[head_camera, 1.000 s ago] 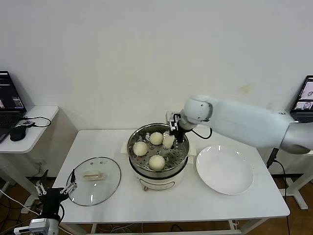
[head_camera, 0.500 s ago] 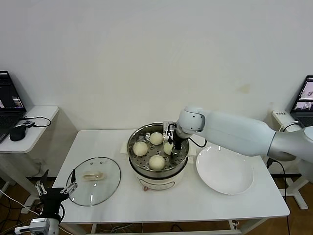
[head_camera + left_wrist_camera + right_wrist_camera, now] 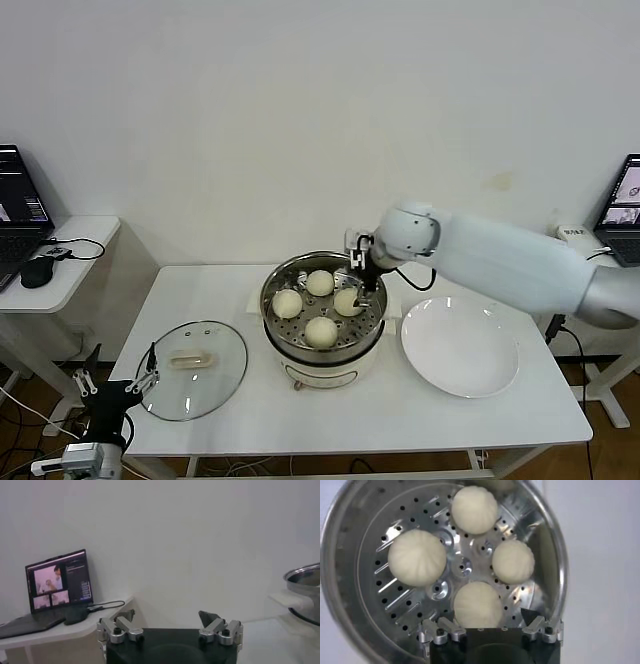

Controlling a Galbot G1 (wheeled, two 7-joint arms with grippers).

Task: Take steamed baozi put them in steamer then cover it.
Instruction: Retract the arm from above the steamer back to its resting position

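Note:
The steamer (image 3: 352, 350) stands mid-table with four cream-white baozi on its perforated tray: back (image 3: 320, 283), left (image 3: 287, 303), right (image 3: 347, 301) and front (image 3: 321, 330). My right gripper (image 3: 362, 276) hovers open and empty just above the right baozi, near the pot's back right rim. In the right wrist view the gripper (image 3: 482, 622) is spread over the nearest baozi (image 3: 477, 604), with the steamer tray (image 3: 440, 587) below. The glass cover (image 3: 195, 368) lies flat on the table at the left. My left gripper (image 3: 115, 390) waits open off the table's front left corner.
A flat white plate (image 3: 460, 345) lies to the right of the steamer. The white table (image 3: 330, 420) has bare room at the front. A side desk with a laptop (image 3: 57, 582) and mouse stands at the far left. The steamer's edge (image 3: 305, 580) shows in the left wrist view.
My right gripper lowered the fourth baozi into the steamer's right side, let it go, and has lifted slightly. The left arm has not moved.

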